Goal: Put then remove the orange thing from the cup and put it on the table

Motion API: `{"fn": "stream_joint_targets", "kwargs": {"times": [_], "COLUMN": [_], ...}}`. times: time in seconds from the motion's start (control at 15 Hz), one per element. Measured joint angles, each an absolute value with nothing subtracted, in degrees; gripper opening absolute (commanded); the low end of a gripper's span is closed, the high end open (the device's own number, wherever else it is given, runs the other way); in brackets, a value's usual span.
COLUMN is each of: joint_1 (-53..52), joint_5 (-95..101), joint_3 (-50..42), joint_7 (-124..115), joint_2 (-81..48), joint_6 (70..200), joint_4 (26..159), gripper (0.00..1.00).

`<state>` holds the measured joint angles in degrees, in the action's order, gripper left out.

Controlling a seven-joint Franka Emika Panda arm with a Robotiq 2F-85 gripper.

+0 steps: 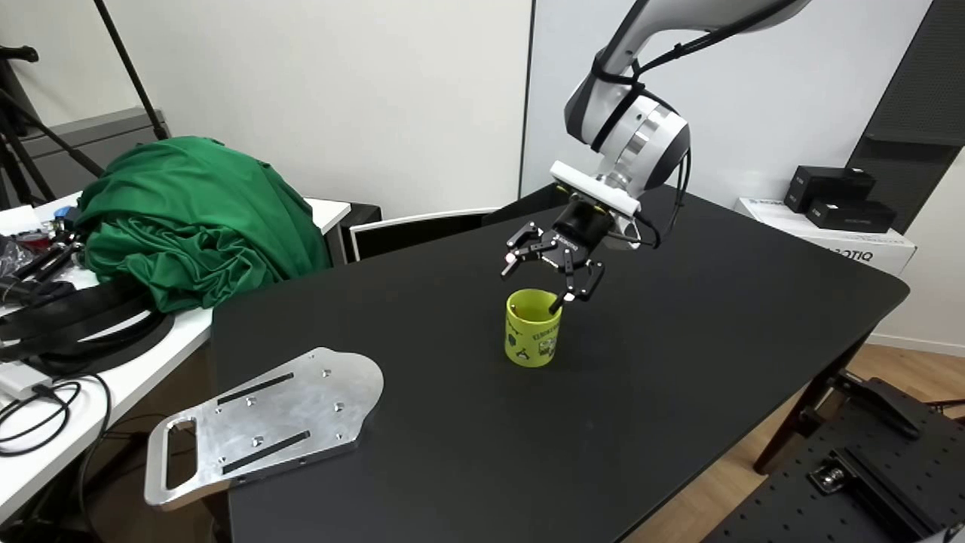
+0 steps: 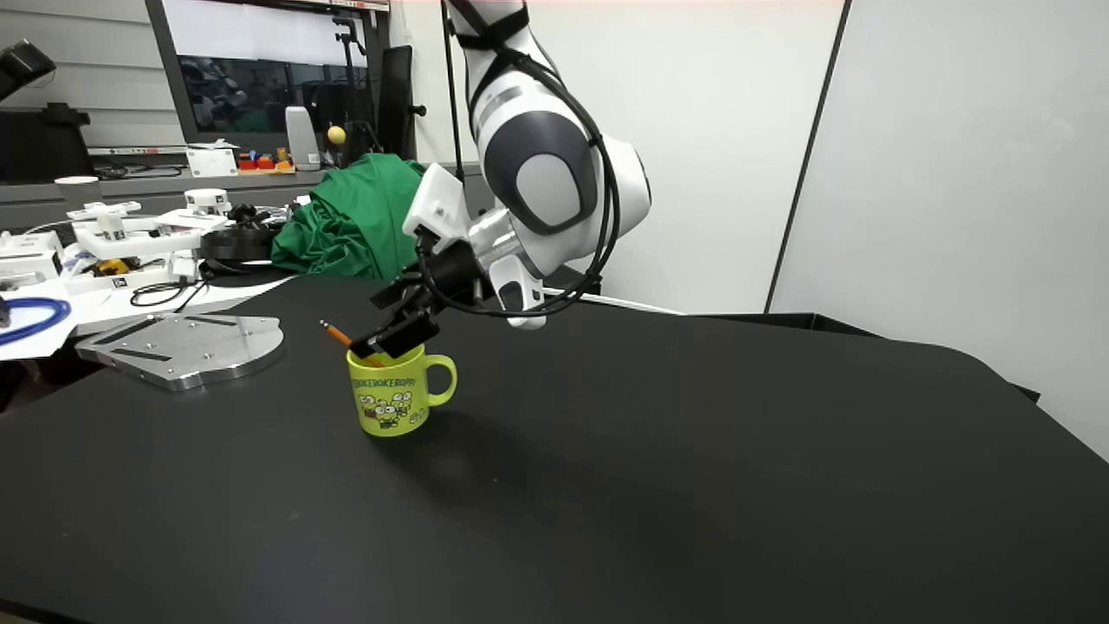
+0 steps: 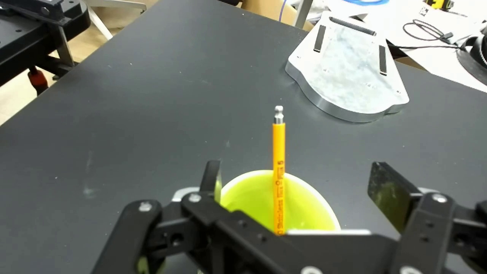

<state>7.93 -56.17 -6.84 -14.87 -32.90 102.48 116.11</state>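
The stick (image 2: pixel 340 335) is standing tilted inside the cup (image 2: pixel 388 399), which is sitting upright left of centre in an exterior view; the stick's upper end is projecting past the rim toward the upper left. The gripper (image 3: pixel 298 180) is hanging at the cup's mouth, its fingers (image 3: pixel 392 198) spread apart and gripping nothing. In the wrist view the stick is rising near mid-frame, appearing between them, its visible length touching neither. The views are not clearly showing whether a finger is touching the rim.

Assessment: the putting-in is appearing satisfied, and lining up a grasp for removal is probably the step in hand. The next move is calling for bringing the fingers level with the exposed shaft, closing on it without pinching the rim, and drawing it out along its tilt. Laying it on the table (image 1: pixel 467 467), lower centre of an exterior view, is remaining.
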Motion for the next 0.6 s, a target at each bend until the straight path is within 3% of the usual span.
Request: {"fn": "stream_joint_targets", "kwargs": {"times": [0.27, 0.33, 0.4, 0.6], "joint_1": [7.0, 6.7, 6.5, 5.9], "joint_5": [-56.2, -56.2, -56.2, -56.2], "joint_3": [-6.4, -6.3, -6.3, -6.3], "joint_7": [-14.8, -14.8, -14.8, -14.8], "joint_2": [-33.2, -33.3, -33.5, -33.7], "joint_6": [102.5, 102.6, 102.6, 102.7], "joint_4": [116.1, 116.1, 116.1, 116.1], "gripper": [1.00, 0.75, 0.75, 0.53]}}
